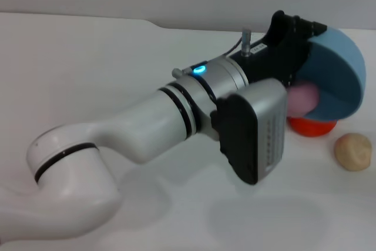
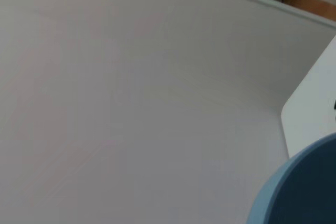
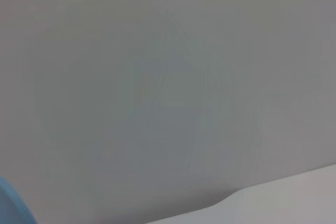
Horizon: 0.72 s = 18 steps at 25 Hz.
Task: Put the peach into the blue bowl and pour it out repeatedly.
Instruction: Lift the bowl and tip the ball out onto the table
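One arm is at work: the left arm reaches across the white table [image 1: 117, 57], and its black left gripper [image 1: 291, 39] is clamped on the near rim of the light blue, smooth, glossy, deep round bowl [image 1: 338, 69], which it holds lifted and tipped on its side with the mouth turned toward the arm. At the bowl's lowered lip, just beside the gripper's body, sits the small pink-mauve rounded peach [image 1: 302, 99], partly hidden by the arm's grey wrist housing; whether it touches the bowl's inner wall or has cleared the lip cannot be told. Directly below the bowl a bright orange-red round fruit [image 1: 311, 126] rests on the table, and a beige lumpy ball [image 1: 353, 151] lies just beside that fruit, on the side away from the arm. Away from the bowl, toward the arm's elbow, the table is bare, and its far edge runs close behind the bowl. No view shows the right gripper.
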Tool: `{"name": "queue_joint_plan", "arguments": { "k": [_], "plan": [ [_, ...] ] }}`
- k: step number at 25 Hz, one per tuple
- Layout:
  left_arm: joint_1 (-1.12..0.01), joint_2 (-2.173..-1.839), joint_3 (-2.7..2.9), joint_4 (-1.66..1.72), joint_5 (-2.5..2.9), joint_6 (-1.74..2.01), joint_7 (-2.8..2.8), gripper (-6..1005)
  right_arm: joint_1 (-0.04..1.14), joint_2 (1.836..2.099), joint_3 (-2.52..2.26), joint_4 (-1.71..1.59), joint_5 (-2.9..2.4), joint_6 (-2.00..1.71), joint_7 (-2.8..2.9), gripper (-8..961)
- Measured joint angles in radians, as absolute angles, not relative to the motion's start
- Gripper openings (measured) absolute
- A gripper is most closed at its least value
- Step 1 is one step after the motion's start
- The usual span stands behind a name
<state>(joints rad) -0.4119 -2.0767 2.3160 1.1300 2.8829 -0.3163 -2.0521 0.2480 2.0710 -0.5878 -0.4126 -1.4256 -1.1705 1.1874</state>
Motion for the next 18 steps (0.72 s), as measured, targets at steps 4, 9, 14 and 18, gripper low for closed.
{"name": "queue_joint_plan", "arguments": {
  "k": [4,9,14,18],
  "plan": [
    [-0.42,-2.078,2.34,1.093,2.882,-0.358,-2.041,-1,0.248,2.071,-0.586,-0.413,-1.425,-1.171,1.188,330],
    [-0.422,-2.079,2.349,1.073,2.86,-0.412,-2.022,-1,0.25,2.071,-0.588,-0.413,-1.426,-1.17,1.188,324],
    [-0.436,-2.078,2.354,1.055,2.738,-0.443,-1.985,0,0.252,2.07,-0.595,-0.413,-1.425,-1.173,1.195,319],
    [-0.461,-2.079,2.365,1.018,2.668,-0.448,-1.974,0,0.26,2.07,-0.595,-0.413,-1.427,-1.172,1.196,314]
  ]
}}
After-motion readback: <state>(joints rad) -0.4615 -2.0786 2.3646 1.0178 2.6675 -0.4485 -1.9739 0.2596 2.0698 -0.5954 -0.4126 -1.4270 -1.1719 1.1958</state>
